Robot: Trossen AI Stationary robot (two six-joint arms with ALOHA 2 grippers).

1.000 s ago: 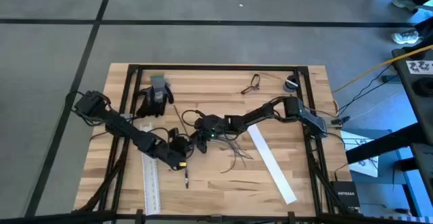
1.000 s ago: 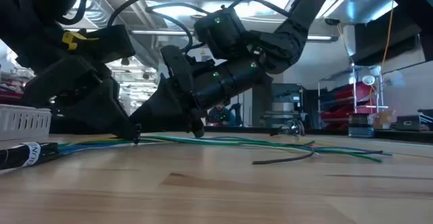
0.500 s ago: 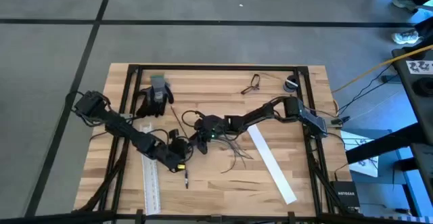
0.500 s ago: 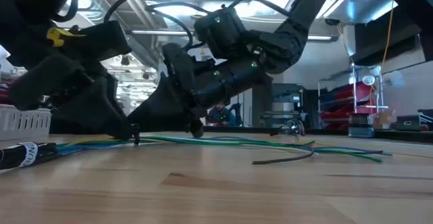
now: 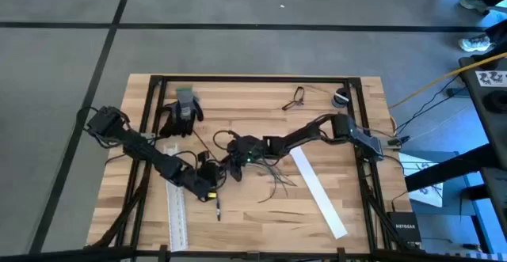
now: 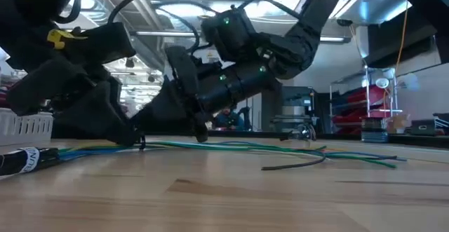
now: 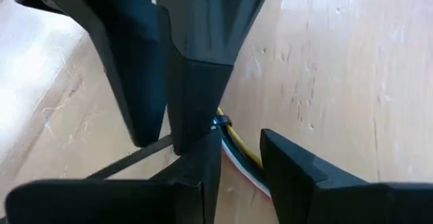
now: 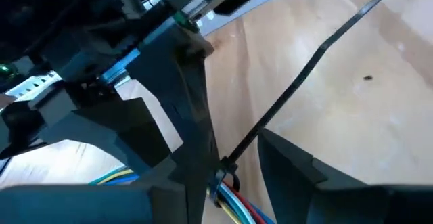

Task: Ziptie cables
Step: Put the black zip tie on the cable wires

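Listing what we find on the pale wooden plank desk (image 5: 261, 214): one loose bunch of thin cables (image 5: 265, 171), dark from above and showing green, blue, yellow, red and white strands up close, lying near the desk's middle with ends splaying toward the right. In the low view the cables (image 6: 280, 148) run flat along the wood. Left gripper (image 5: 212, 169), dark, two-fingered, low at the bunch's left end; its fingers (image 7: 284, 170) stand slightly parted astride the strands, with a thin black strip crossing there, and we cannot tell whether they grip anything. Right gripper (image 5: 235, 165), dark, meets it from the opposite side, tips just beside the left one; its fingers (image 8: 291, 163) also show a gap over the same bundle, and we cannot tell whether they have hold of it. Further items: one long flat white strip (image 5: 317, 191) lying diagonally right of the bunch; one white ruled strip (image 5: 177, 214) along the left side; one black-and-grey work glove (image 5: 181, 112) at the far left; one pair of spectacles (image 5: 295, 97) near the far edge.
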